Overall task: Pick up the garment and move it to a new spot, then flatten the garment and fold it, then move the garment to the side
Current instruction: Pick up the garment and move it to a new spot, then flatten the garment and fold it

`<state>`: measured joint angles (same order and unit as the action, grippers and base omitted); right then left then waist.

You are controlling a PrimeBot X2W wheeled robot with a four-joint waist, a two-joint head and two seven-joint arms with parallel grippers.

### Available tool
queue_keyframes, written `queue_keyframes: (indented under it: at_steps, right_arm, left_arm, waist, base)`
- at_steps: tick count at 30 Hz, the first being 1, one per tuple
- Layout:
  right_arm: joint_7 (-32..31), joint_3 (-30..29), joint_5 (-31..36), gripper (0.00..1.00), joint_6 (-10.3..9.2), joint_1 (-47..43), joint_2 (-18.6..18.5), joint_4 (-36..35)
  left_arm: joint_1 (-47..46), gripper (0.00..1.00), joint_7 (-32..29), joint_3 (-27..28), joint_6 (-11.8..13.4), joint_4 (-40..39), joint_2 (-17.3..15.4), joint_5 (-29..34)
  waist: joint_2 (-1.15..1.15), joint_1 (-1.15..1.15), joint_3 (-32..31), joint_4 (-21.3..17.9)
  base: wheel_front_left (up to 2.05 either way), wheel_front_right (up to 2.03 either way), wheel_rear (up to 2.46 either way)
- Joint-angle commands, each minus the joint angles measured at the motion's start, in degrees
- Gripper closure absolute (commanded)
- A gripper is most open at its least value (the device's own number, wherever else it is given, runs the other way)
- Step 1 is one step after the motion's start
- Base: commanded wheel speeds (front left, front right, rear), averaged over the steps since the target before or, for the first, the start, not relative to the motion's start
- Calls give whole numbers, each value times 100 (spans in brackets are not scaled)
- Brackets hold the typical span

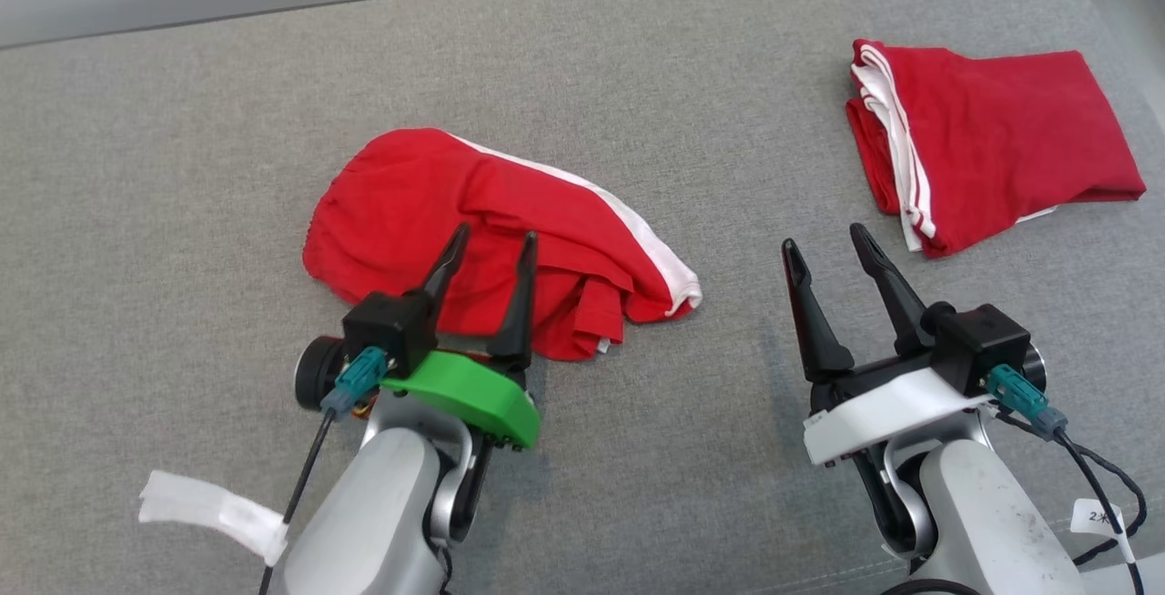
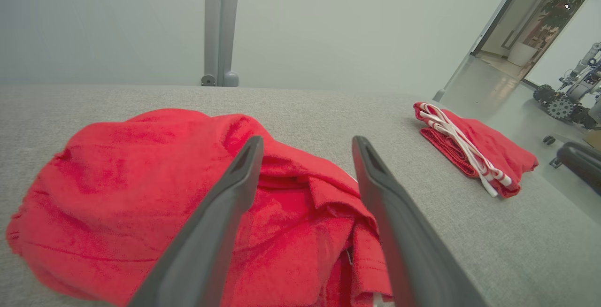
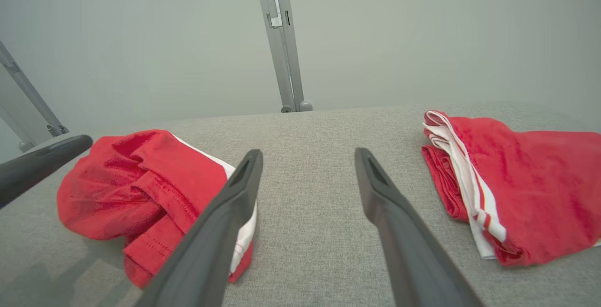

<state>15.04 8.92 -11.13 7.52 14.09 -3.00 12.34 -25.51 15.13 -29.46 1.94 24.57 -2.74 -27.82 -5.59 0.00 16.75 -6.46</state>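
Red, soft cloth with a white stripe: the garment lies crumpled in a heap on the grey table, left of centre in the head view. I judge it light and limp: it will sag from any hold, bunch rather than slide flat, and cannot break. The cloth looks matt, so it should not slip once pinched. The best holds seem to be its edges, the gathered band at the left and the stitched hem at the near right, so that it hangs open when lifted. The left gripper has its fingers apart over the heap's near edge, clamped on nothing; whether the tips touch cloth I cannot tell. The right gripper has its fingers apart too, above bare table. A folded garment, also red, lies well apart at the far right. I see no container; both lie straight on the table
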Motion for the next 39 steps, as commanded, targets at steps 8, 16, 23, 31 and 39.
queue_keyframes:
  at_steps: [8, 16, 23, 31, 39]
  right_arm:
    - [2, -47, -78, 0, -7, -266, 4, 35]
    - [2, -28, -154, 0, -7, -471, 6, 86]
    - [2, -75, -78, 0, -7, -685, 7, 261]
    - [2, -143, -9, 0, -7, -725, 7, 412]
    - [2, -194, -140, 0, -7, -488, 8, 652]
  left_arm:
    - [901, 0, -3, 1234, 85, -229, -50, 892]
    - [1827, 0, -2, 2573, -25, -609, -106, 1486]
    - [2547, 0, -2, 3267, -134, -1029, -54, 1919]
    - [2668, 0, -2, 3370, -235, -1181, -19, 2026]
    - [2298, 0, -2, 2961, -231, -1231, -20, 1813]
  waist:
    - [1, 0, -480, 63]
    - [1, 0, -735, 204]
    - [1, 0, -933, 294]
    - [1, 0, -852, 456]
    - [1, 0, -435, 879]
  base:
    - [0, 0, 0]
    - [0, 0, 0]
    - [0, 0, 0]
    - [0, 0, 0]
    - [0, 0, 0]
